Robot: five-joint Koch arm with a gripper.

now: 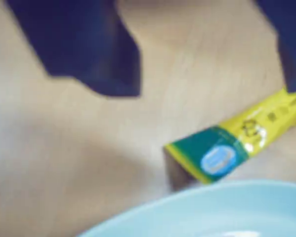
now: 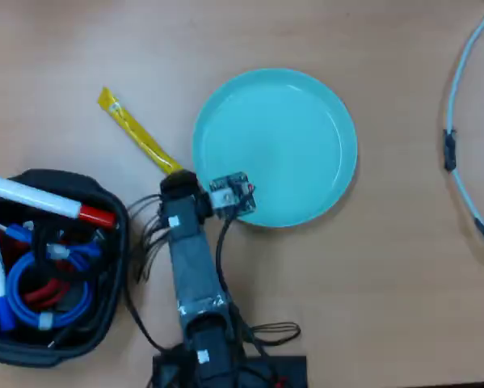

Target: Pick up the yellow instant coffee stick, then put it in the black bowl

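One coffee stick [image 2: 136, 133], one black bowl [image 2: 104, 198], one teal plate [image 2: 275, 145], two markers [image 2: 48, 202]

Coffee stick [image 2: 134, 133]: long, thin and yellow, green at one end, lay flat and slanted on the table.
Black bowl [image 2: 104, 198]: sat at the left, full of stuff.

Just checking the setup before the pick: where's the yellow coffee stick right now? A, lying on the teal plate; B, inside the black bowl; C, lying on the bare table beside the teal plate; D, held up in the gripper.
C: the yellow coffee stick lies flat on the wooden table, just left of the teal plate in the overhead view.
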